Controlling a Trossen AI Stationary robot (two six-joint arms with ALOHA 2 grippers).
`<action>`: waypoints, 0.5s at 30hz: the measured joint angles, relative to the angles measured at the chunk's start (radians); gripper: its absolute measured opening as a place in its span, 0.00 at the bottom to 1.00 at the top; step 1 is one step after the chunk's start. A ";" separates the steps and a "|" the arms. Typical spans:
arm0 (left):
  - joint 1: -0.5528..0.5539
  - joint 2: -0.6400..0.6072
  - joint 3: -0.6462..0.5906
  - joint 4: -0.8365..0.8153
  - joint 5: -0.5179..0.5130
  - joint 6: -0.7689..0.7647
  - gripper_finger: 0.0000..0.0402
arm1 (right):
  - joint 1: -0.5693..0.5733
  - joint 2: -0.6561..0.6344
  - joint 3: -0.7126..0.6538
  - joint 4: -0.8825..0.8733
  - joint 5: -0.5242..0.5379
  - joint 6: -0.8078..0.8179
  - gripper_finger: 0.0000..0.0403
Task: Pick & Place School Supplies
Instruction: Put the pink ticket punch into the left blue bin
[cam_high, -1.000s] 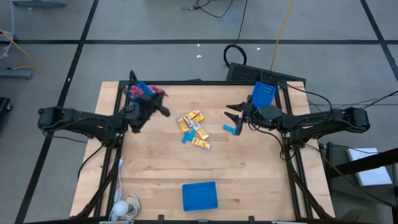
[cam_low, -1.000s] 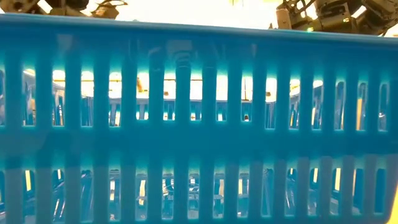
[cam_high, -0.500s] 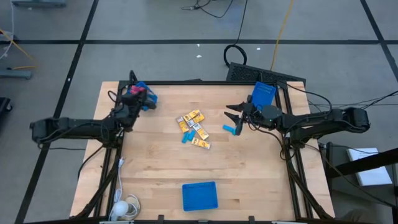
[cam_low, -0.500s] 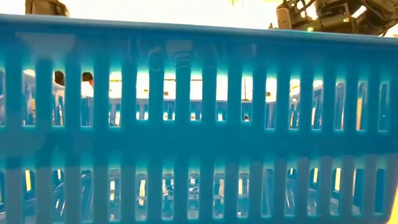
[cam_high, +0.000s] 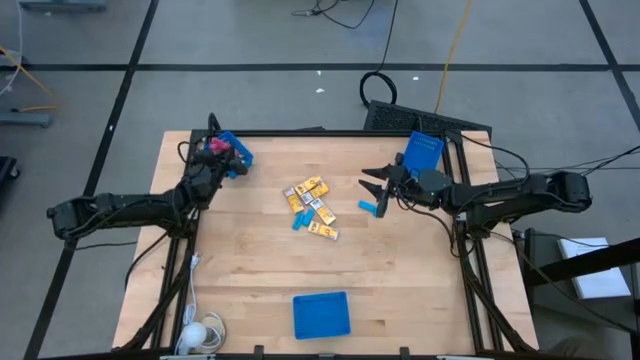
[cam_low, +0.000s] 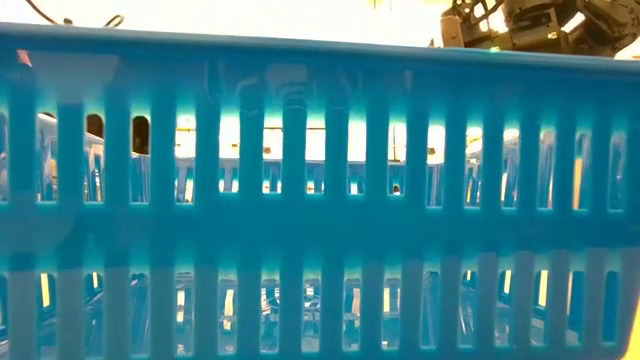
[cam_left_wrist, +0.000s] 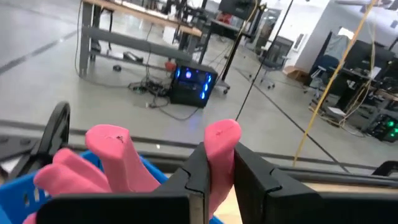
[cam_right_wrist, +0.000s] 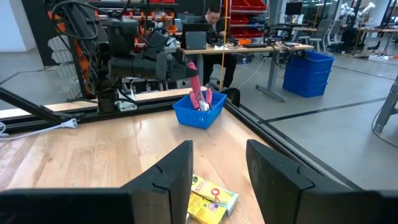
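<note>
Left gripper (cam_high: 213, 160): at the far left corner of the table (cam_high: 260, 270), over a small blue bin (cam_high: 231, 150); fingers (cam_left_wrist: 258, 180) clamped on the pink-handled pliers (cam_left_wrist: 221, 143). Handles upright in the left wrist view, one between the fingers, a second pink handle just beside it above the bin's blue wall. Same pliers standing out of the bin in the right wrist view (cam_right_wrist: 198, 93).

Right gripper (cam_high: 374, 184): above the right part of the table, fingers (cam_right_wrist: 174, 171) spread apart, nothing between them. Pointed toward the table's middle.

Yellow-orange packs (cam_high: 312, 205): loose cluster near the table's centre, several touching, between the two grippers. Two visible near the right gripper's fingers in the right wrist view (cam_right_wrist: 211, 200).

Light-blue pieces: two (cam_high: 298, 221) at the near-left edge of the pack cluster, touching it; another (cam_high: 370, 208) just beside the right gripper, apart from the packs.

Second blue bin (cam_high: 423, 150): far right corner of the table, behind the right arm.

Third blue bin (cam_high: 321, 314): near edge of the table, centre, well apart from the packs. Slatted wall (cam_low: 320, 200) filling the low view; contents cannot be told.

White round object (cam_high: 196, 335) with cable: near left corner of the table.

Person seated at a desk (cam_right_wrist: 213, 18): room background, right wrist view.
</note>
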 joint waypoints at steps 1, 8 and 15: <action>0.007 0.000 0.000 -0.011 0.001 -0.003 0.11 | 0.000 0.005 0.000 0.009 0.000 0.000 0.35; 0.050 0.000 0.000 -0.085 0.056 -0.105 0.14 | -0.004 0.045 0.000 0.051 0.000 0.000 0.35; 0.060 0.000 0.001 -0.106 0.081 -0.079 0.15 | -0.010 0.048 0.000 0.054 0.000 0.000 0.35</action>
